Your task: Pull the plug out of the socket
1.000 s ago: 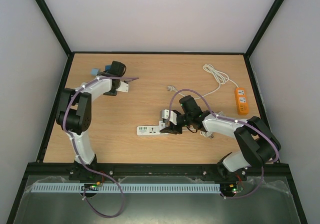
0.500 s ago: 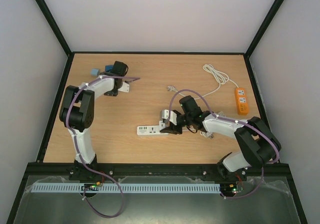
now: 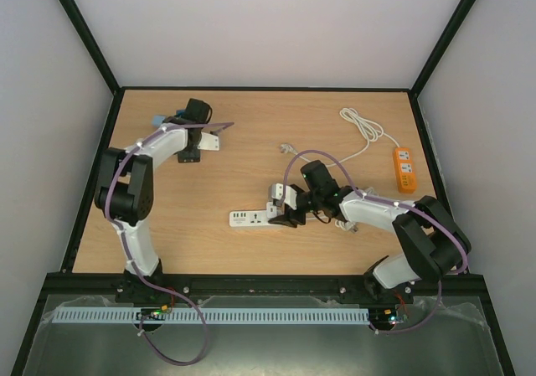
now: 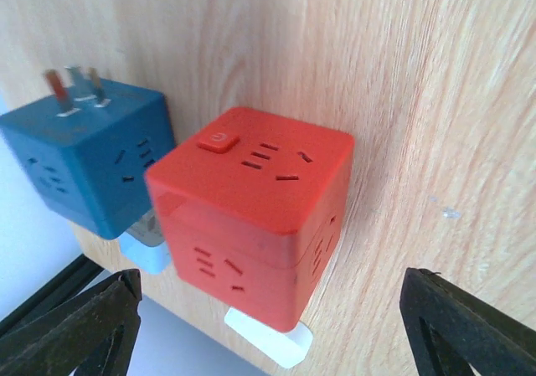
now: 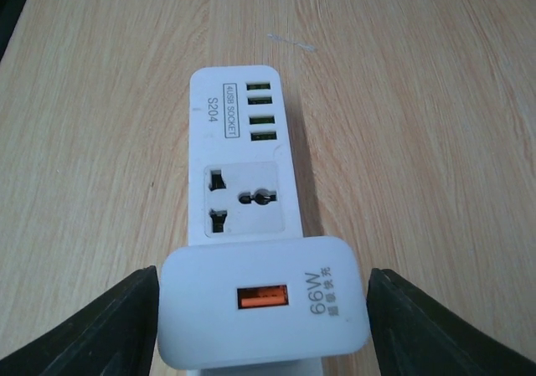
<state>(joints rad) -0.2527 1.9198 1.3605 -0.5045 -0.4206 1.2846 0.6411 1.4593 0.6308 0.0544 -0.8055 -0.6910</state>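
Charger plug on socket strip, near edge cropped, right gripper flanking it, grip unclear, left gripper spread wide

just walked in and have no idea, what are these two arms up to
The right gripper has its fingers on either side of a white charger sitting on the white power strip; whether it is squeezing is unclear. The left gripper hangs open over a red cube socket and a blue cube socket, far left, holding nothing.
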